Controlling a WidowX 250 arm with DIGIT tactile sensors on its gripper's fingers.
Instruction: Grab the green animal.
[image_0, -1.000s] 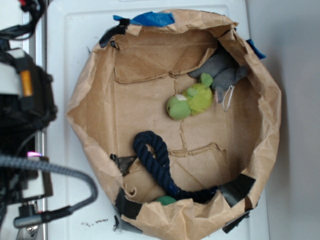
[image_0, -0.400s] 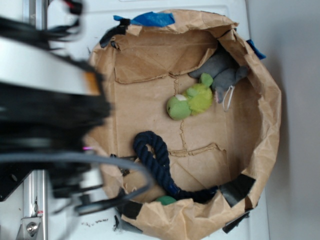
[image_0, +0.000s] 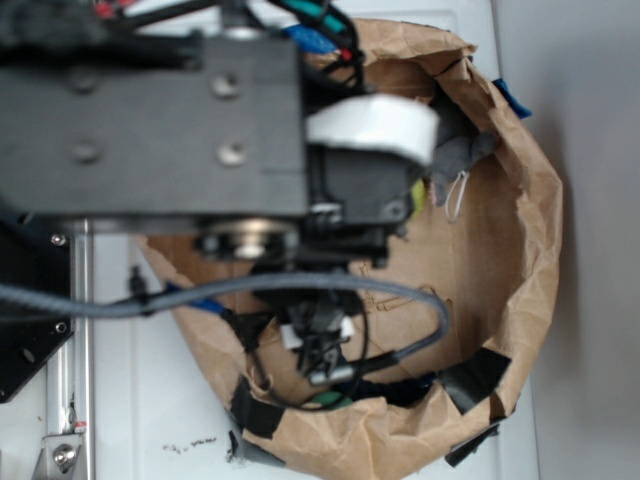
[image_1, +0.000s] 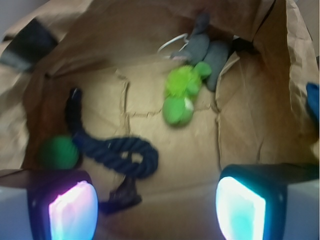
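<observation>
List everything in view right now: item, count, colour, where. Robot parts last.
green animal: 1, mid-green head, lime body, on the bag floor toward the far wall, touching the grey plush
grey plush toy: 1, grey with a white loop, against the far wall of the bag
rope: 1, dark navy, looped on the bag floor, near side on the left of the wrist view
green ball: 1, dark green, by the bag wall next to the rope
paper bag: 1, brown, rolled open, black and blue tape on the rim, on a white surface
gripper: 1, black fingers, open, above the bag, apart from every toy
arm: 1, black with grey cable, covers the upper left of the exterior view
</observation>
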